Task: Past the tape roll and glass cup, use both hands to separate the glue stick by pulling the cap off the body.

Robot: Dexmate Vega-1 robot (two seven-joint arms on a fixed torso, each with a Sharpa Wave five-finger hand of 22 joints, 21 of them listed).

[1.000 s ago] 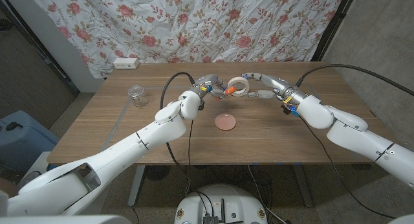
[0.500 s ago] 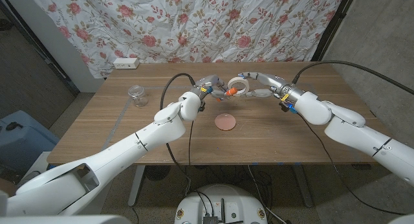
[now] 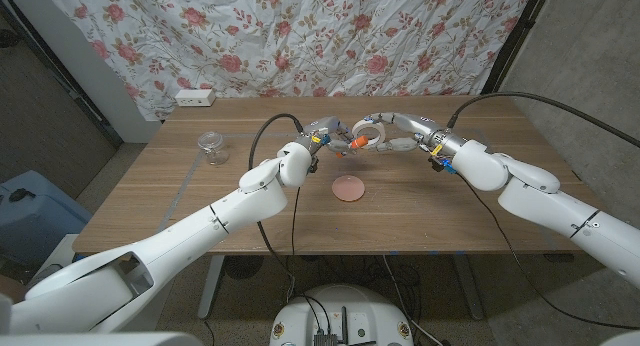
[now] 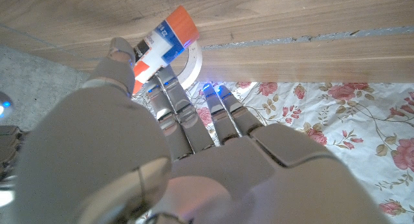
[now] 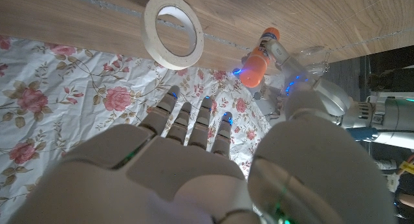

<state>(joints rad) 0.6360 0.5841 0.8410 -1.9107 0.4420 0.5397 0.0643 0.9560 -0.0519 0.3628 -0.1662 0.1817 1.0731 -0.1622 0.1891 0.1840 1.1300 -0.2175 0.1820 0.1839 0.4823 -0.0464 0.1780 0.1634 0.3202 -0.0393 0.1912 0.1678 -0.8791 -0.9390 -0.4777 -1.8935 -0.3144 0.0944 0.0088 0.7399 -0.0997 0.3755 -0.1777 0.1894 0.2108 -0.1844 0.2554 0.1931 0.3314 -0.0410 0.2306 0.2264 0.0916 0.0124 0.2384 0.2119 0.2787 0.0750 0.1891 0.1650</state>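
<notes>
Beside the tape roll (image 3: pixel 368 135), the left robot hand (image 3: pixel 322 136) holds the glue stick (image 3: pixel 353 142) while the right robot hand (image 3: pixel 392 132), fingers spread wide, reaches toward its orange cap (image 5: pixel 253 67).

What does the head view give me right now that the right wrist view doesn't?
Head view alone: a pink disc on the wooden table, and the white power strip at the far edge. Both: the right hand with its fingers spread, holding nothing; the glass cup at the table's left; the tape roll and the glue stick held by the left hand.
</notes>
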